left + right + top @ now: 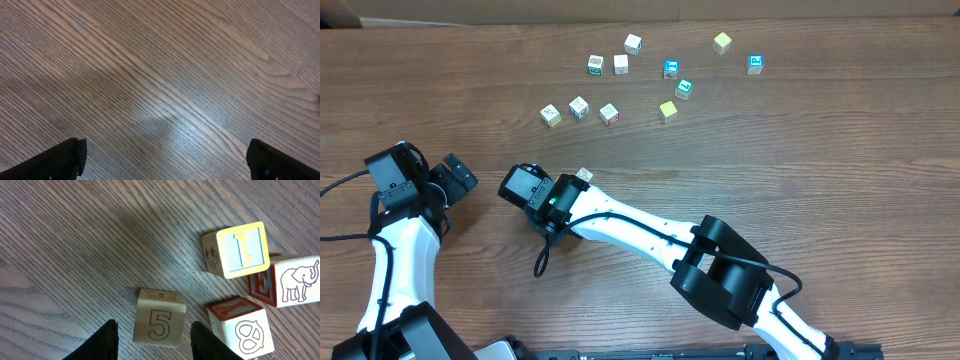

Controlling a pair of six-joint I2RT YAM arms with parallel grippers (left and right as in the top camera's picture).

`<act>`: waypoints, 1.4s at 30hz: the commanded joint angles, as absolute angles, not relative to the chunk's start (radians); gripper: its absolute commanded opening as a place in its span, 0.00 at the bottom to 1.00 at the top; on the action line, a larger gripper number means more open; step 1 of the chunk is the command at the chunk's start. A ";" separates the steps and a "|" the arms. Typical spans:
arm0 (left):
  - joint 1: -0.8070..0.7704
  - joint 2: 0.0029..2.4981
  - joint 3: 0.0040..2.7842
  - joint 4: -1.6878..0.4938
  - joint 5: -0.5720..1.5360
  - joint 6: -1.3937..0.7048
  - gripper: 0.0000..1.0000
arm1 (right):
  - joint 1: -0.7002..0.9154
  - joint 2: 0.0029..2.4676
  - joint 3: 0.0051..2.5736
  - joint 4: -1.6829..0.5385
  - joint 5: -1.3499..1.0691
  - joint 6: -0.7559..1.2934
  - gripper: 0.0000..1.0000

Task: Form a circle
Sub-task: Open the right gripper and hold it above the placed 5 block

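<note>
Beneath the right hand (pixel 154 330), jaws half-spread and not touching it, sits the numbered cube (pixel 159 322); the circle (pixel 235 320) looks loose, unfinished. Left hand (pixel 165 155) gapes wide.

Matt pale-wood cubes (pixel 159 325) with printed faces on a grained, wood-look table (pixel 150 60) (faint sheen)

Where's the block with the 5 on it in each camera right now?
Right wrist: 5 block at bottom centre, between the right gripper's open fingers.
Overhead: not visible; apparently hidden under the right gripper, left of centre, where one pale cube peeks out.
Left wrist: not in it, only table.
Shared landmark: the wood-grain table, in all three views.
</note>
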State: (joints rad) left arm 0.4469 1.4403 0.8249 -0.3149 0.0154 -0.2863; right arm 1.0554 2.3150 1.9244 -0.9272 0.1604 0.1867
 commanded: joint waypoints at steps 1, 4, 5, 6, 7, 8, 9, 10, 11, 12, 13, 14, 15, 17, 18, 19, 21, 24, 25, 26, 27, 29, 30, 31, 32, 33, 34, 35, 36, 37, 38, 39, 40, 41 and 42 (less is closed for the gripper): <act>0.450 1.425 0.823 -0.314 0.019 -0.295 0.99 | 1.061 2.320 1.937 -0.920 0.157 0.210 0.43; 0.450 1.425 0.823 -0.314 0.019 -0.295 1.00 | 1.061 2.320 1.937 -0.920 0.157 0.210 0.42; 0.450 1.425 0.823 -0.314 0.019 -0.295 1.00 | 1.061 2.320 1.937 -0.918 0.157 0.215 0.41; 0.450 1.425 0.823 -0.314 0.019 -0.295 1.00 | 1.061 2.320 1.937 -0.916 0.157 0.222 0.41; 0.450 1.425 0.823 -0.314 0.019 -0.295 1.00 | 1.061 2.320 1.937 -0.916 0.157 0.236 0.41; 0.450 1.425 0.823 -0.314 0.019 -0.295 1.00 | 1.061 2.320 1.937 -0.914 0.157 0.240 0.41; 0.450 1.425 0.823 -0.314 0.019 -0.295 1.00 | 1.061 2.320 1.937 -0.914 0.157 0.240 0.41; 0.450 1.425 0.823 -0.314 0.019 -0.295 1.00 | 1.061 2.320 1.937 -0.914 0.157 0.240 0.41; 0.450 1.425 0.823 -0.314 0.019 -0.295 1.00 | 1.061 2.320 1.937 -0.914 0.157 0.240 0.41; 0.450 1.425 0.823 -0.314 0.019 -0.295 1.00 | 1.061 2.320 1.937 -0.914 0.157 0.241 0.40; 0.450 1.425 0.823 -0.314 0.019 -0.295 1.00 | 1.061 2.320 1.937 -0.914 0.157 0.241 0.39; 0.450 1.425 0.823 -0.314 0.019 -0.295 1.00 | 1.061 2.320 1.936 -0.914 0.157 0.242 0.37; 0.450 1.425 0.823 -0.314 0.019 -0.295 0.99 | 1.061 2.320 1.936 -0.914 0.157 0.250 0.37; 0.450 1.425 0.823 -0.314 0.019 -0.295 0.99 | 1.061 2.320 1.936 -0.913 0.157 0.273 0.37; 0.450 1.425 0.823 -0.314 0.019 -0.295 0.99 | 1.061 2.320 1.936 -0.913 0.157 0.274 0.37; 0.450 1.425 0.823 -0.314 0.019 -0.295 1.00 | 1.061 2.320 1.936 -0.913 0.157 0.274 0.40; 0.450 1.425 0.823 -0.314 0.019 -0.295 1.00 | 1.061 2.320 1.936 -0.912 0.158 0.274 0.44; 0.450 1.425 0.823 -0.314 0.019 -0.295 1.00 | 1.061 2.320 1.935 -0.909 0.157 0.274 0.45; 0.450 1.425 0.823 -0.314 0.019 -0.295 0.99 | 1.061 2.320 1.930 -0.905 0.157 0.274 0.45; 0.450 1.425 0.823 -0.314 0.019 -0.295 1.00 | 1.061 2.320 1.924 -0.897 0.157 0.274 0.45; 0.450 1.425 0.823 -0.314 0.019 -0.295 1.00 | 1.061 2.320 1.914 -0.890 0.157 0.274 0.45; 0.450 1.425 0.823 -0.314 0.019 -0.295 1.00 | 1.061 2.320 1.895 -0.873 0.162 0.273 0.45; 0.450 1.425 0.823 -0.314 0.019 -0.295 0.99 | 1.061 2.320 1.885 -0.865 0.170 0.273 0.45; 0.450 1.425 0.823 -0.314 0.019 -0.295 1.00 | 1.061 2.320 1.880 -0.863 0.177 0.273 0.45; 0.450 1.425 0.823 -0.314 0.019 -0.295 1.00 | 1.061 2.320 1.877 -0.862 0.184 0.273 0.44; 0.450 1.425 0.823 -0.314 0.019 -0.295 1.00 | 1.061 2.320 1.873 -0.861 0.191 0.273 0.44; 0.450 1.425 0.823 -0.314 0.019 -0.295 1.00 | 1.061 2.320 1.873 -0.861 0.194 0.273 0.44; 0.450 1.425 0.823 -0.314 0.019 -0.295 1.00 | 1.061 2.320 1.873 -0.860 0.195 0.273 0.44; 0.450 1.425 0.823 -0.314 0.019 -0.295 1.00 | 1.061 2.320 1.873 -0.858 0.195 0.273 0.42; 0.450 1.425 0.823 -0.314 0.019 -0.295 1.00 | 1.061 2.320 1.873 -0.857 0.195 0.273 0.41; 0.450 1.425 0.823 -0.314 0.019 -0.295 0.99 | 1.061 2.320 1.873 -0.855 0.195 0.273 0.38; 0.450 1.425 0.823 -0.314 0.019 -0.295 0.99 | 1.061 2.320 1.873 -0.853 0.195 0.273 0.36; 0.450 1.425 0.823 -0.314 0.019 -0.295 1.00 | 1.061 2.320 1.873 -0.853 0.195 0.272 0.35; 0.450 1.425 0.823 -0.314 0.019 -0.295 0.99 | 1.061 2.320 1.873 -0.851 0.195 0.265 0.34; 0.450 1.425 0.823 -0.314 0.019 -0.295 1.00 | 1.061 2.320 1.873 -0.850 0.195 0.260 0.33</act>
State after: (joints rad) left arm 0.4469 1.4403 0.8253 -0.3153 0.0154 -0.2863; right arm 1.0554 2.3154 1.8790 -0.8562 0.1825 0.2634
